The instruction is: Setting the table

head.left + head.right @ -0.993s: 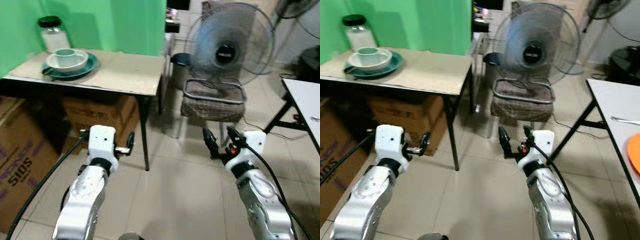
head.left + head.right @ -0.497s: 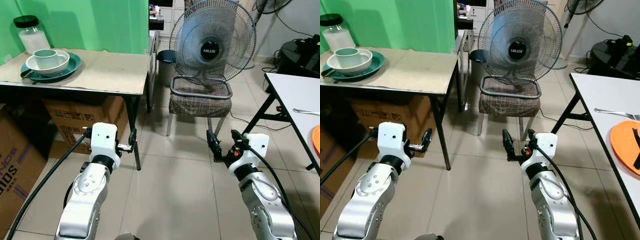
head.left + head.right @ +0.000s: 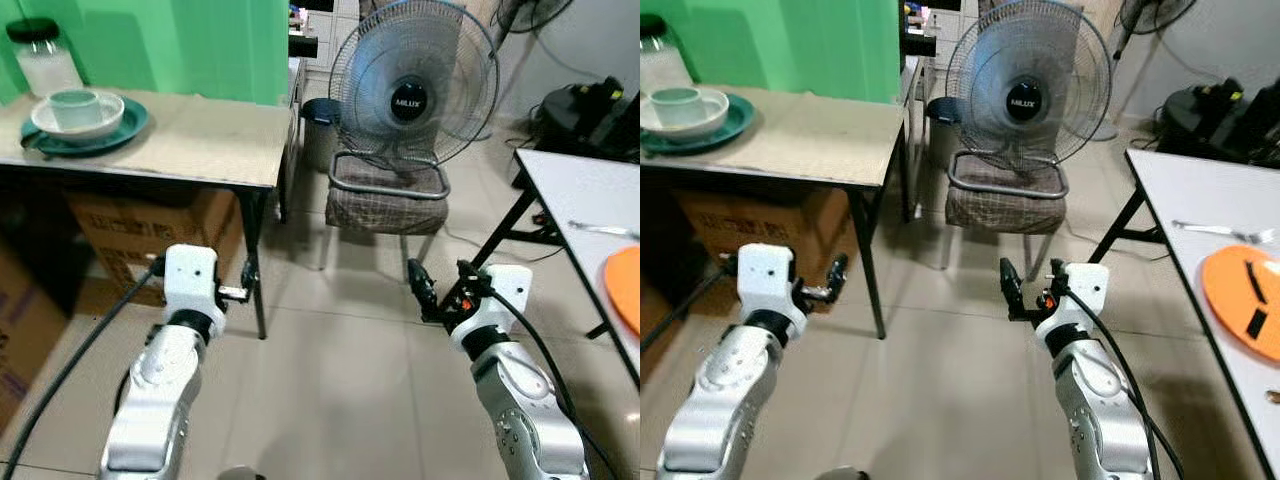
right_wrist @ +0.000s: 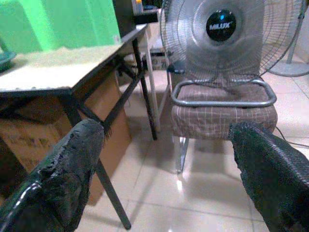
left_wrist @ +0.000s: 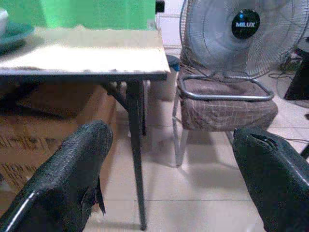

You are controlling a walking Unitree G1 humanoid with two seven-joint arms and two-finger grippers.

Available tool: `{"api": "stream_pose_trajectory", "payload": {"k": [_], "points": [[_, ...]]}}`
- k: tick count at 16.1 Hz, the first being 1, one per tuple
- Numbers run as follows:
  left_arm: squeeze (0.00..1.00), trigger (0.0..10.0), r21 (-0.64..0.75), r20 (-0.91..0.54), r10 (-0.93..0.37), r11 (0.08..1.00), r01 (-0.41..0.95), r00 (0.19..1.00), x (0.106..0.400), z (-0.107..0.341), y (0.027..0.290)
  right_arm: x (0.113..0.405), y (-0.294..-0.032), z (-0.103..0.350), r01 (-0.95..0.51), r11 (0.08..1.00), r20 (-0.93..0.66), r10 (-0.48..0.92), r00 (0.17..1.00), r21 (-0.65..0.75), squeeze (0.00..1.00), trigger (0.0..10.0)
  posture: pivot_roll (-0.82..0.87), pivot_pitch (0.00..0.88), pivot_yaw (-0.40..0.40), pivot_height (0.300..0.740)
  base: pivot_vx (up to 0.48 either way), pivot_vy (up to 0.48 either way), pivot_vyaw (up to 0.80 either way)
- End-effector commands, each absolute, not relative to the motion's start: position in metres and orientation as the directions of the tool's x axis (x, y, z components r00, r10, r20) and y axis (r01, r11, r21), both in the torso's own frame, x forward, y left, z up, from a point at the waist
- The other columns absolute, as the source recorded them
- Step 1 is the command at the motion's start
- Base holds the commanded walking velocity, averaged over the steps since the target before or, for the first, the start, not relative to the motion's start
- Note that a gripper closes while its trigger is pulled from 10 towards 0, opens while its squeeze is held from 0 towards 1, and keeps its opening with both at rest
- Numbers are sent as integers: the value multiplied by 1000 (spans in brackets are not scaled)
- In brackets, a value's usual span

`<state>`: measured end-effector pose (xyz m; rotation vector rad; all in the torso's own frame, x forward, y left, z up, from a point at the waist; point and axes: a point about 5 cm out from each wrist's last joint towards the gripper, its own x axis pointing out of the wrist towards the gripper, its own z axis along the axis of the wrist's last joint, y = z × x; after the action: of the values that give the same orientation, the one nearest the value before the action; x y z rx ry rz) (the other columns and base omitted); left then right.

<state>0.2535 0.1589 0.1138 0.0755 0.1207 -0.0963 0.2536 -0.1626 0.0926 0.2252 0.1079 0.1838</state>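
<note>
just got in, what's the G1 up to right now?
Nothing is in hand yet. The left gripper and right gripper are both held out in front over the tiled floor, jaws open and empty. To the left, a wooden table carries a green plate with a white bowl and a cup. To the right, a white table holds an orange plate and a fork. Straight ahead, a fan sits on a chair.

My two arms are silver, jointed shells ending in white boxy wrist blocks. Black cables trail along each. My fingers (image 5: 72, 183) are long, black and rough-textured.
</note>
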Motion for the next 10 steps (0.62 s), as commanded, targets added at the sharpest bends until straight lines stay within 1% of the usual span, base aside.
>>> {"api": "stream_pose_trajectory", "payload": {"k": [1,4,6,7,8,10], "points": [[0,10000,66,-112,-121,989,129,986,254,117,149,252,-167,98,-171,960,-80,193,978,220,0,10000,-2,0,-86,740,0,0,0],[0,10000,56,-127,-135,988,143,983,255,112,145,253,-168,98,-185,964,-81,203,976,190,0,10000,-9,0,-69,740,0,0,0],[0,10000,71,-152,-91,992,103,984,245,108,157,251,-169,97,-179,962,-75,198,977,206,0,10000,24,0,-79,740,0,0,0],[0,10000,89,-158,-19,995,33,987,239,107,170,256,-169,94,-190,956,-77,212,974,224,0,10000,68,0,-95,740,0,0,0],[0,10000,91,-156,23,996,-9,987,237,107,177,262,-162,91,-232,947,-84,256,963,223,0,10000,78,0,-106,740,0,0,0],[0,10000,104,-139,18,995,-4,990,239,112,176,269,-156,93,-267,935,-76,291,954,231,0,10000,103,0,-119,740,0,0,0]]}}
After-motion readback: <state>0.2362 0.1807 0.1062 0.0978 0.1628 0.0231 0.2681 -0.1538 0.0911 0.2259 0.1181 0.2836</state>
